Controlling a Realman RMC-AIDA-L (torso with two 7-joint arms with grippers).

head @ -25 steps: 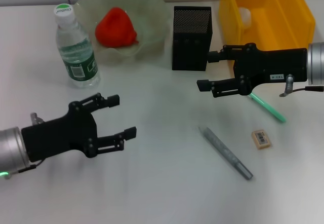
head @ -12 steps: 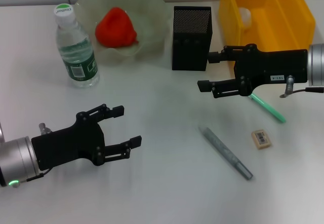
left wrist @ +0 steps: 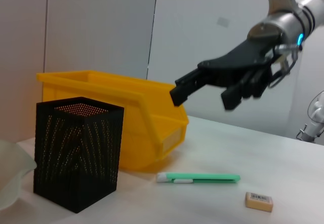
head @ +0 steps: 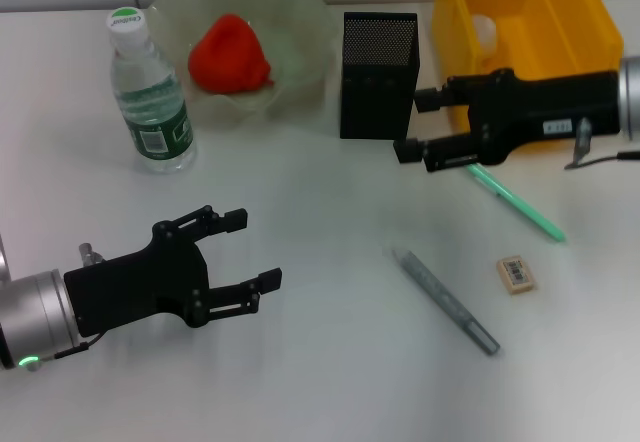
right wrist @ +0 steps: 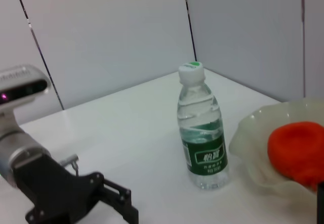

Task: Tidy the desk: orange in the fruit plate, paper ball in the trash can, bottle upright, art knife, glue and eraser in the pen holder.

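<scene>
The clear bottle [head: 150,92] [right wrist: 202,133] stands upright beside the fruit plate [head: 300,22] [right wrist: 250,143], which holds the orange [head: 232,54] [right wrist: 296,150]. A white paper ball [head: 483,30] lies in the yellow trash can [head: 530,52] [left wrist: 111,107]. The green art knife [head: 515,202] [left wrist: 198,177], the grey glue [head: 445,300] and the eraser [head: 516,273] [left wrist: 259,201] lie on the table to the right of the black mesh pen holder [head: 378,74] [left wrist: 78,158]. My right gripper [head: 414,124] [left wrist: 202,95] hovers open and empty between pen holder and knife. My left gripper [head: 253,250] [right wrist: 116,203] is open low at front left.
The white table [head: 320,212] runs from the left gripper to the glue. The trash can's front wall is just behind my right arm. The pen holder stands close to the right gripper's fingertips.
My right gripper has risen slightly. My left gripper shifted right and nearer, then held still.
</scene>
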